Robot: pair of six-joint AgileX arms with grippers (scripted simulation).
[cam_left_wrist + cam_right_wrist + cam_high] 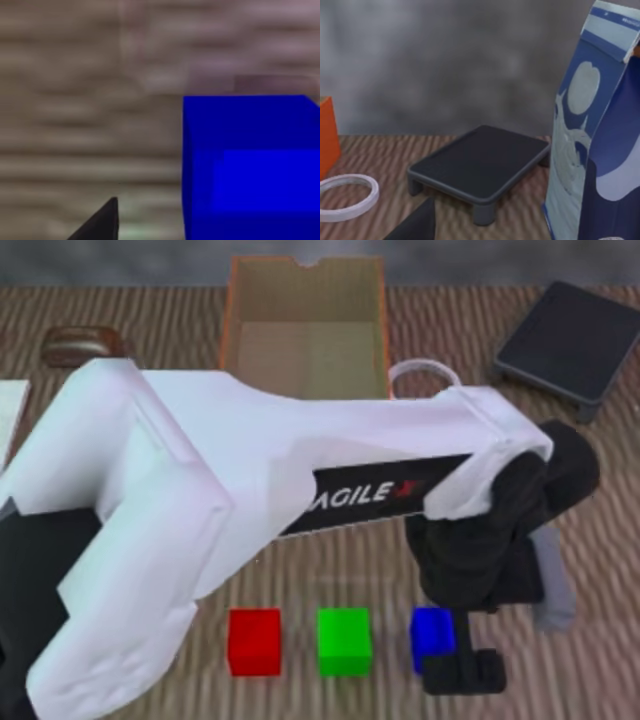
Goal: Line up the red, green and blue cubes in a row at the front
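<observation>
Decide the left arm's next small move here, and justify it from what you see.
Probably lift the left hand straight up and away. The red cube, green cube and blue cube already sit in a row at the front, so retreating sideways might knock the blue one.

The left end effector (462, 665) covers the blue cube's (431, 633) right edge in the top view, and its finger spacing cannot be made out. The left wrist view cuts that cube off. Beside the dark tray (480, 167), a blue-and-white carton (595, 150) runs past the right wrist view's edge.

We see a brown, wood-grained table (600, 540) running to a mottled grey wall (445, 60) at twelve o'clock.
</observation>
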